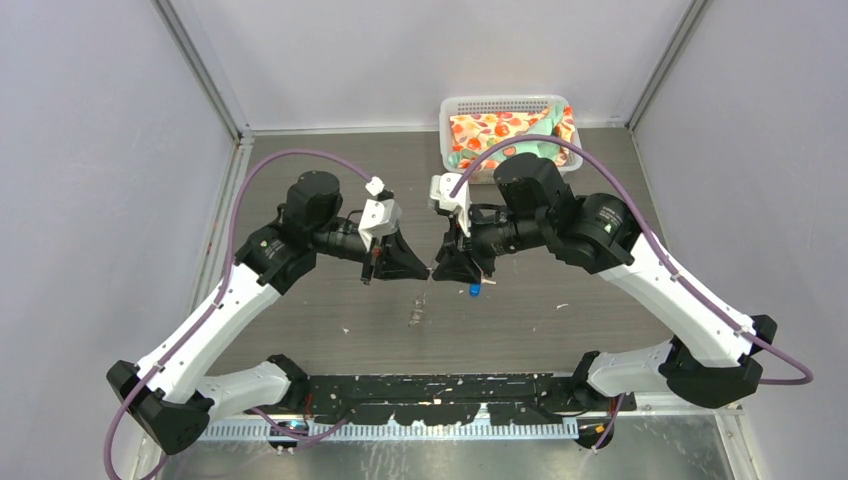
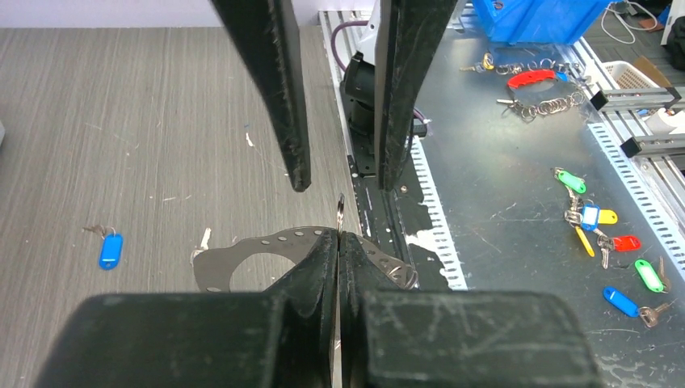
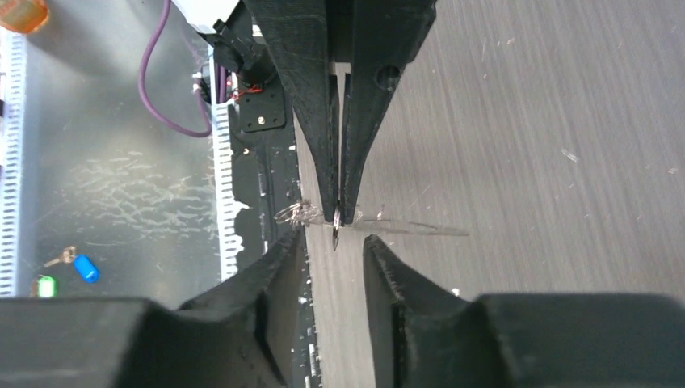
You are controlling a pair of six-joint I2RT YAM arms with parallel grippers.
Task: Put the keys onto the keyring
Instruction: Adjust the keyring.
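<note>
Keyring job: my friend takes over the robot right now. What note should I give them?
Left claw: shut on the keyring, holding it edge-on over the table.
Right claw: open, empty, facing the ring's free edge.
Keys: one blue key lies on the table, off the ring; the other I can't spot.
Done: ring gripped. Left: both keys to go on.
</note>
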